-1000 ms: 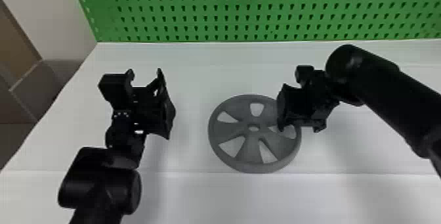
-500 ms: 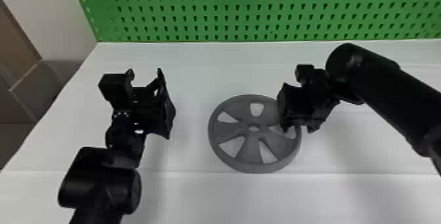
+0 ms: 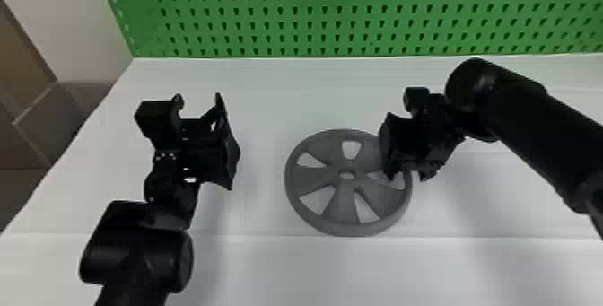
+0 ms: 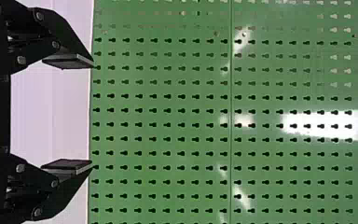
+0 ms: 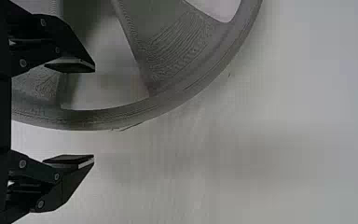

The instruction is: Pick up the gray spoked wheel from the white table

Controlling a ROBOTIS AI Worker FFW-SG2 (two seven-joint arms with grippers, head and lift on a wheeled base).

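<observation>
Fingers [image 5: 70, 159] of the right gripper [image 5: 94, 113] stand well apart with nothing clamped, one over an opening between spokes, the other outside the rim, so the rim runs through the gap between them. Under and beside that gripper, the gray spoked wheel [image 3: 309, 181] lies flat on the white table [image 3: 359, 269], unlifted. How high the fingertips sit above it I cannot tell, and that is the first risk: if they close too high, they would likely skim the rim's top edge and come away empty. Going lower has its own hazard, since the inner finger could land on a spoke if the gripper drifts sideways, pressing the wheel down or skidding it along the table. The rim also sits slightly nearer the outer finger, so an uneven squeeze may drag the wheel before both sides bite. Even a sound grip would be at one edge, where the wheel's weight could make it droop or twist during a quick lift. Farther off, the left gripper [image 4: 92, 113] is parked above the table, fingers spread and empty, with the green pegboard [image 3: 303, 19] upright behind.
</observation>
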